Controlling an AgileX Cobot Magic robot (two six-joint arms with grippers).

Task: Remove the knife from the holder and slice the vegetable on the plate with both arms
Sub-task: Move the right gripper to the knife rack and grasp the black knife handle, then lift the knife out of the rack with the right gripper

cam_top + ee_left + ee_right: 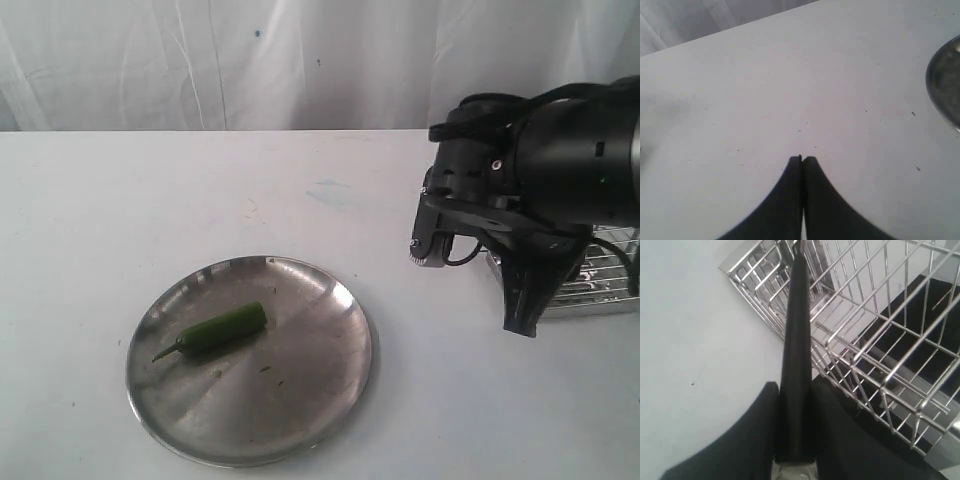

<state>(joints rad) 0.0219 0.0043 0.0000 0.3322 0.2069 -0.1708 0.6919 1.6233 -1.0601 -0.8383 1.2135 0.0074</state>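
The green chilli-like vegetable [215, 330] lies left of centre on the round steel plate [300, 410]. At the right, my right gripper [525, 310] points down beside the silver wire holder [600, 280]. In the right wrist view my right gripper [795, 385] is shut on the black handle of the knife [796, 330], which runs along the holder's [831, 340] wire side. The blade does not show. In the left wrist view my left gripper [802, 159] is shut with nothing in it over bare table. The plate's rim [945, 90] shows at that view's edge.
White tabletop [150, 200] surrounds the plate, with a white curtain [250, 60] behind. The bulky black right arm [560, 160] hangs over the holder and hides most of it. The left arm is outside the exterior view.
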